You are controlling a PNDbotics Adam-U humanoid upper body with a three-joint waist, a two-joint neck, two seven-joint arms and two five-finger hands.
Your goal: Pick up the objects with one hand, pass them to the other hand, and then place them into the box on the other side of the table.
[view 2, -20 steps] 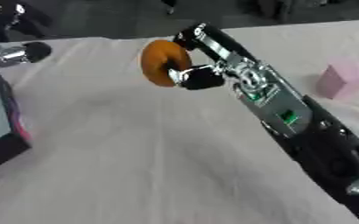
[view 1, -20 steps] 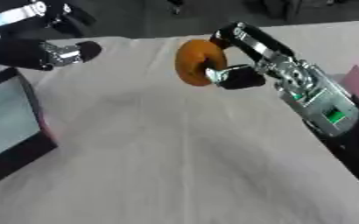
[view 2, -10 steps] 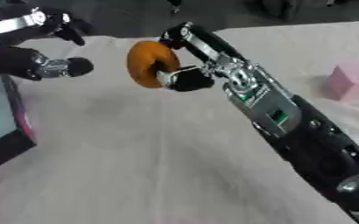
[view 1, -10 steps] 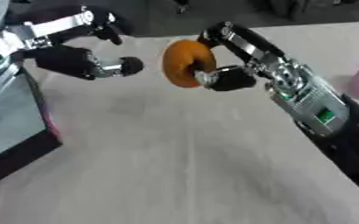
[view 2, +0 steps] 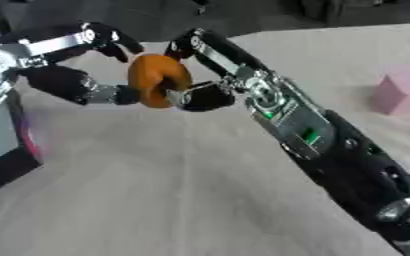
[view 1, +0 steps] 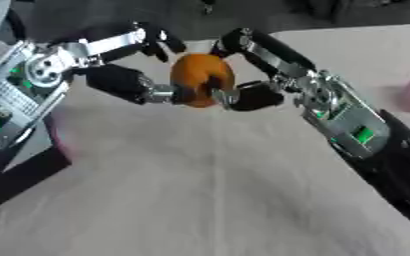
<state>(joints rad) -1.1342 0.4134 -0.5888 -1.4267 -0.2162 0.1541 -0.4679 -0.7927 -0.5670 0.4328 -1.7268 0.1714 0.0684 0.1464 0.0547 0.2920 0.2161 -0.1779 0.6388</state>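
Nearest: bare tabletop (view 1: 200, 200), cloth-covered w/ soft creases, nothing on it in front. Dark box (view 2: 3, 150) at the left edge, pink inner wall showing, only partly in view.

Mid-frame, above the cloth: orange ball (view 1: 200, 80), round like the fruit, held in the air between both hands, not touching the tabletop. Right hand (view 1: 248, 75) is clasped on it, one finger over the top, thumb tip pressed on the front face. Left hand (view 1: 130, 65) comes in from the left, thumb tip touching the ball's left side and upper finger hanging above its upper left, so it's not pinching the ball yet. Looks like the handover point: both have contact, right hasn't let go.

Handling guess: ball prob. light, maybe soft/foam-like, matte so not very slippery, not fragile. Round ball can roll in a pinch, so best hold is around its middle, fingers and thumb on opposite sides.

Farther right: pink block (view 2: 399, 92) sits on the tabletop, well apart from the hands.
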